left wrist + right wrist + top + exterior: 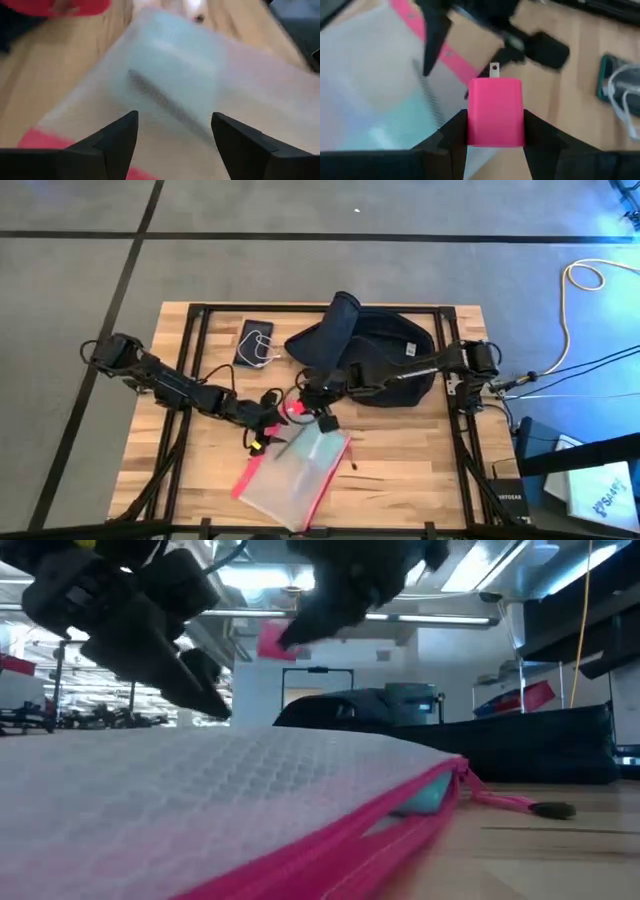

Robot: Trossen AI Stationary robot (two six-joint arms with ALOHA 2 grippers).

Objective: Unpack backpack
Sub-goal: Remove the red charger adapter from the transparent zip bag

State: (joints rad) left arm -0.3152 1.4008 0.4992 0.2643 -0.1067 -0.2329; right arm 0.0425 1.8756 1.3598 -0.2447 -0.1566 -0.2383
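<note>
The backpack (385, 360) lies just behind the right pincer (322, 408).

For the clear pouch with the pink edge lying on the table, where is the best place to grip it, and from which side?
Probably the pink zipper edge on the pouch, from above: the pouch lies flat, and that stiff border gives the open left gripper something to pinch.

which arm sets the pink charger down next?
Right. Its end effector is shut on the charger above the pouch. The left end effector is open and empty.
</note>
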